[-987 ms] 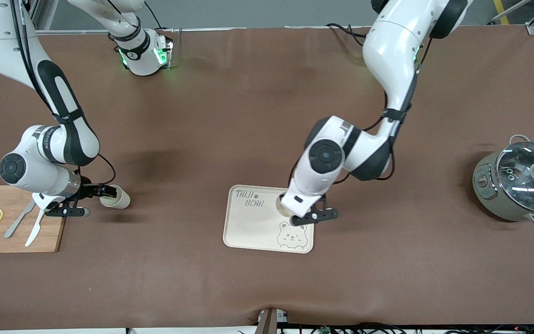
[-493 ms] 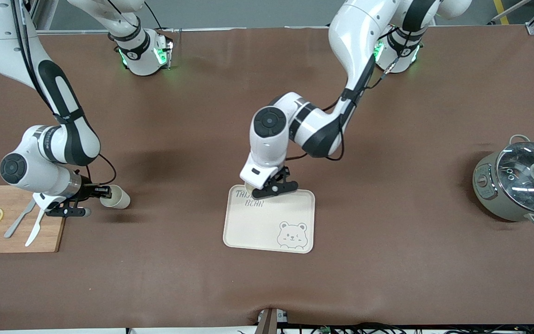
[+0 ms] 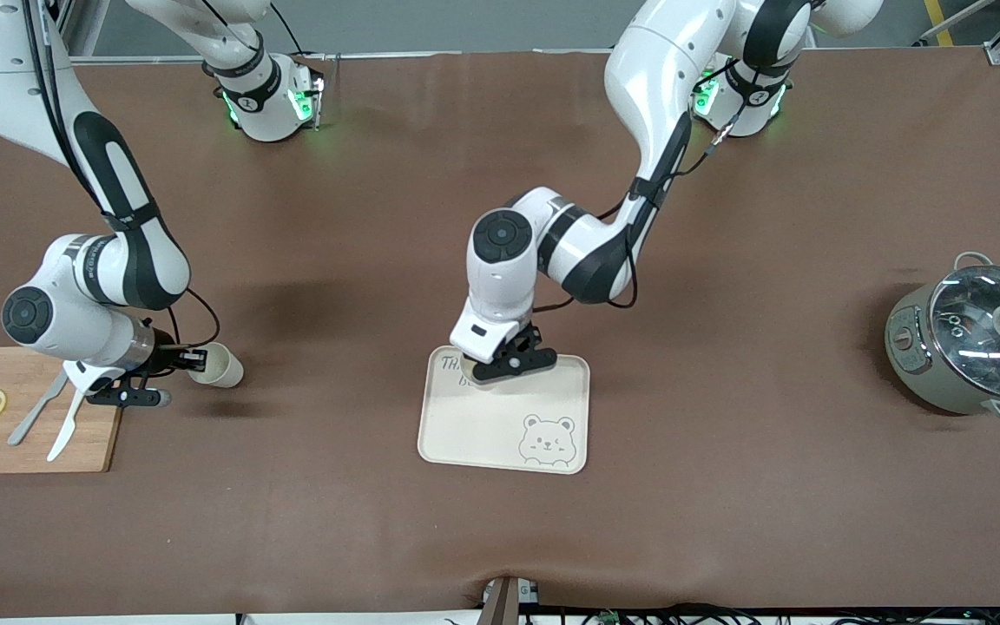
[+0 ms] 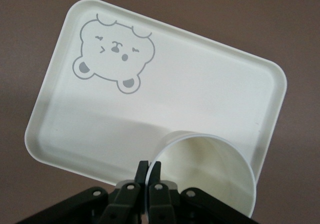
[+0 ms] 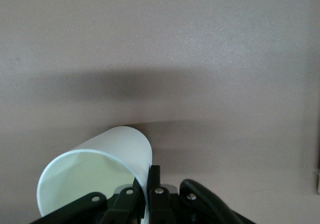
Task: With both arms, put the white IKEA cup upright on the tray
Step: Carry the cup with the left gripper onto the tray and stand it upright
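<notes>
A white cup [image 4: 215, 174] hangs in the air over the lettered corner of the cream bear tray [image 4: 190, 83]. My left gripper [image 4: 149, 166] is shut on its rim, one finger inside and one outside. In the front view the left gripper [image 3: 500, 369] covers most of that cup over the tray [image 3: 483, 425]. A second white cup [image 3: 220, 368] lies on its side on the table beside the cutting board. My right gripper [image 3: 192, 356] is shut on its rim. The right wrist view shows this cup [image 5: 100, 169] pinched by the right gripper [image 5: 147, 174].
A wooden cutting board [image 3: 92, 443] with two lemon slices and two knives lies at the right arm's end of the table. A grey pot [image 3: 969, 347] with a glass lid stands at the left arm's end.
The left arm carried its cup from the bear side of the tray to the lettered corner. The right gripper shut on the rim of the lying cup.
</notes>
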Robot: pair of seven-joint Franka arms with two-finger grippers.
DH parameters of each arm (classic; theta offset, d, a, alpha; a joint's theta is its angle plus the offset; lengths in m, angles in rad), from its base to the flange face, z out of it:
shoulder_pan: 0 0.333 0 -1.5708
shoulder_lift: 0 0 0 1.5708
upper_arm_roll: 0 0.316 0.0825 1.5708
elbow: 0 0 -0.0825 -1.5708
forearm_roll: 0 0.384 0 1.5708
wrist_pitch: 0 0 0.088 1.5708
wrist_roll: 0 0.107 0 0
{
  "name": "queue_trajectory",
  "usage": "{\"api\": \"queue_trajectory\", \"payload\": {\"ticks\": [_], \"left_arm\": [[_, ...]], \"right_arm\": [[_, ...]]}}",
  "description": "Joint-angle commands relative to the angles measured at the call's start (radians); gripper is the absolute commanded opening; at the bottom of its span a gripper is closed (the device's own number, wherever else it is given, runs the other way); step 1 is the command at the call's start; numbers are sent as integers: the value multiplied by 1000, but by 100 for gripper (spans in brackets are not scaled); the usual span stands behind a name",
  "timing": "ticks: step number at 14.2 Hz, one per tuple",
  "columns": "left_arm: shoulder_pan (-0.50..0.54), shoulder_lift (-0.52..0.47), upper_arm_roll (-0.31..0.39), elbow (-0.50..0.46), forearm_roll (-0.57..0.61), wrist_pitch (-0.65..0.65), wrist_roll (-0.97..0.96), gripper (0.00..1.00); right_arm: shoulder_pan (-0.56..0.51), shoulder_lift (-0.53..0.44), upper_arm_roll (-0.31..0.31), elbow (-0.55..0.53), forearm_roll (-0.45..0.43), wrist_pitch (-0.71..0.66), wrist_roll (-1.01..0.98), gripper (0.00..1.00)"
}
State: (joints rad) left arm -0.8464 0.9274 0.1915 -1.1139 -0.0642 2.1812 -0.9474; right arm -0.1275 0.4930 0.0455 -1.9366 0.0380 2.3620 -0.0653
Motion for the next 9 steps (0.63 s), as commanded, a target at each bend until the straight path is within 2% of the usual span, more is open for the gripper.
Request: {"api": "queue_trajectory", "payload": {"ticks": [1,3,9], "left_arm": [[27,50,8,17,15,34,9,0],[35,42,8,-3,21,34,18,0],[44,-28,6,-122,21,25,90,0]], "right_arm": [[8,-25,-1,-21,8,-6,21,0],[8,-25,1,5,8,-36,34,0],[60,-31,25,184,16,-323,203,0]]}}
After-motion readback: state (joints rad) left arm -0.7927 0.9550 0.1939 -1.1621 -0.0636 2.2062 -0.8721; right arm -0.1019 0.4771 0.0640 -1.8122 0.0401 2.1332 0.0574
